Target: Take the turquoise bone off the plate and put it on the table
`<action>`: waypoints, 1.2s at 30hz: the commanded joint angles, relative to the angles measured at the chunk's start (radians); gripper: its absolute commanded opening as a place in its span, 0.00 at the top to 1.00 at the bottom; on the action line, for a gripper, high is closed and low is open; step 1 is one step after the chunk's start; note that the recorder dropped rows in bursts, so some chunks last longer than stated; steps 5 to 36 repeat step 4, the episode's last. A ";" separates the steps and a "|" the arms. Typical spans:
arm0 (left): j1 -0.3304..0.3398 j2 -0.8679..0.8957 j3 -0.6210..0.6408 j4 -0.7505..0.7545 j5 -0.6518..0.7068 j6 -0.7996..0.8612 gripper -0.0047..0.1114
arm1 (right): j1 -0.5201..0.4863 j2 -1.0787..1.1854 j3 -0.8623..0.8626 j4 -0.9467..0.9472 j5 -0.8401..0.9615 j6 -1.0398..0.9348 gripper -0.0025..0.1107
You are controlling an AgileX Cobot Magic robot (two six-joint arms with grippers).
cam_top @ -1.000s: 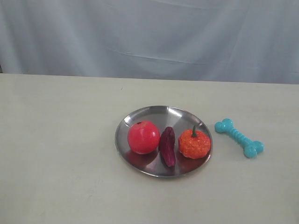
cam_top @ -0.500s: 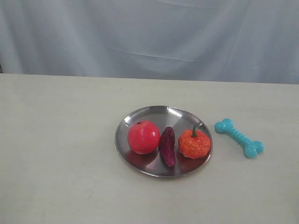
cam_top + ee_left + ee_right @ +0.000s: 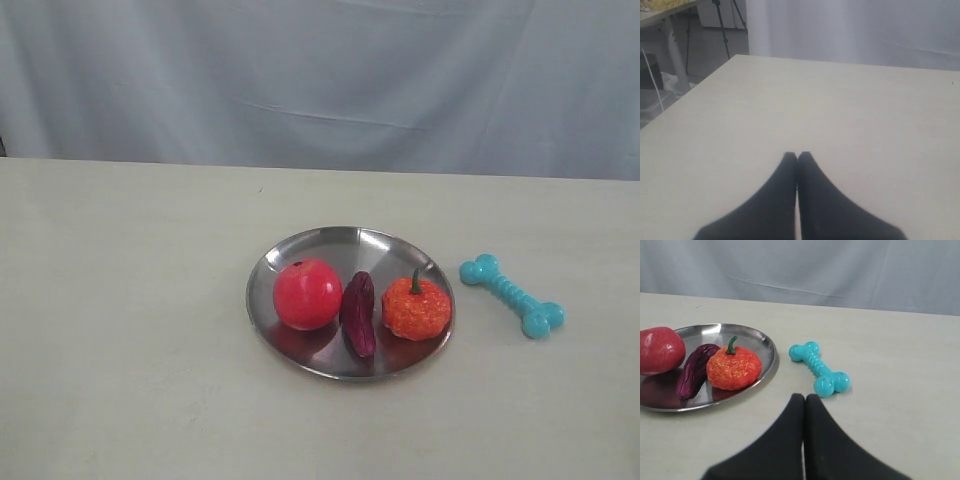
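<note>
The turquoise bone (image 3: 512, 294) (image 3: 819, 368) lies flat on the cream table (image 3: 130, 300), just right of the silver plate (image 3: 330, 242) (image 3: 747, 333) and clear of its rim. My right gripper (image 3: 804, 396) is shut with nothing in it, a short way in front of the bone's near knob. My left gripper (image 3: 797, 154) is shut over bare tabletop (image 3: 840, 100), with no object near it. Neither gripper shows in the exterior view.
On the plate sit a red apple (image 3: 307, 293), a dark purple eggplant (image 3: 358, 312) and an orange pumpkin (image 3: 416, 308). A pale grey-blue cloth (image 3: 320, 80) hangs behind the table. The table's left edge (image 3: 685, 90) shows in the left wrist view.
</note>
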 commanded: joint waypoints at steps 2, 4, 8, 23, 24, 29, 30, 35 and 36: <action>0.002 -0.001 0.003 0.001 -0.005 -0.004 0.96 | -0.004 -0.004 0.002 -0.005 -0.003 -0.010 0.98; 0.002 -0.001 0.003 0.001 -0.005 -0.004 0.96 | -0.004 -0.004 0.002 -0.005 -0.003 -0.010 0.98; 0.002 -0.001 0.003 0.001 -0.005 -0.004 0.96 | -0.004 -0.004 0.002 -0.005 -0.003 -0.010 0.98; 0.002 -0.001 0.003 0.001 -0.005 -0.004 0.96 | -0.004 -0.004 0.002 -0.005 -0.003 -0.010 0.98; 0.002 -0.001 0.003 0.001 -0.005 -0.004 0.96 | -0.004 -0.004 0.002 -0.005 -0.003 -0.010 0.98; 0.002 -0.001 0.003 0.001 -0.005 -0.004 0.96 | -0.004 -0.004 0.002 -0.005 -0.003 -0.010 0.98; 0.002 -0.001 0.003 0.001 -0.005 -0.004 0.96 | -0.004 -0.004 0.002 -0.005 -0.003 -0.010 0.98; 0.002 -0.001 0.003 0.001 -0.005 -0.004 0.96 | -0.004 -0.004 0.002 -0.005 -0.003 -0.010 0.98; 0.002 -0.001 0.003 0.001 -0.005 -0.004 0.96 | -0.004 -0.004 0.002 -0.005 -0.003 -0.010 0.98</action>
